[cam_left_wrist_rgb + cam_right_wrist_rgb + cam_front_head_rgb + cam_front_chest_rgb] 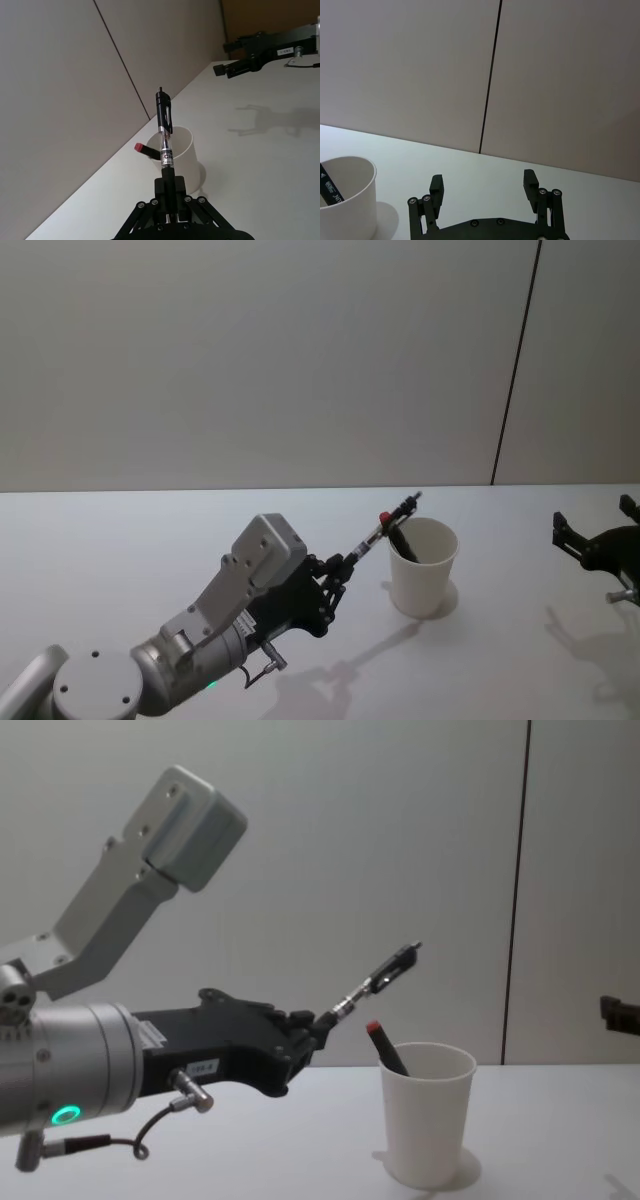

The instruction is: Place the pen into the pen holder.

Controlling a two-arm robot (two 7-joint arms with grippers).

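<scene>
Chest view: left gripper (322, 1018) clenched on pen (378, 978) at its lower end; long axis slants upward, clip end uppermost, toward pen holder (425, 1120). Right gripper (483, 179) released.

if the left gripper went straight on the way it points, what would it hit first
Probably nothing nearby: the left gripper aims its pen up over the pen holder, clearing the red-capped pen; depth is unclear.
</scene>
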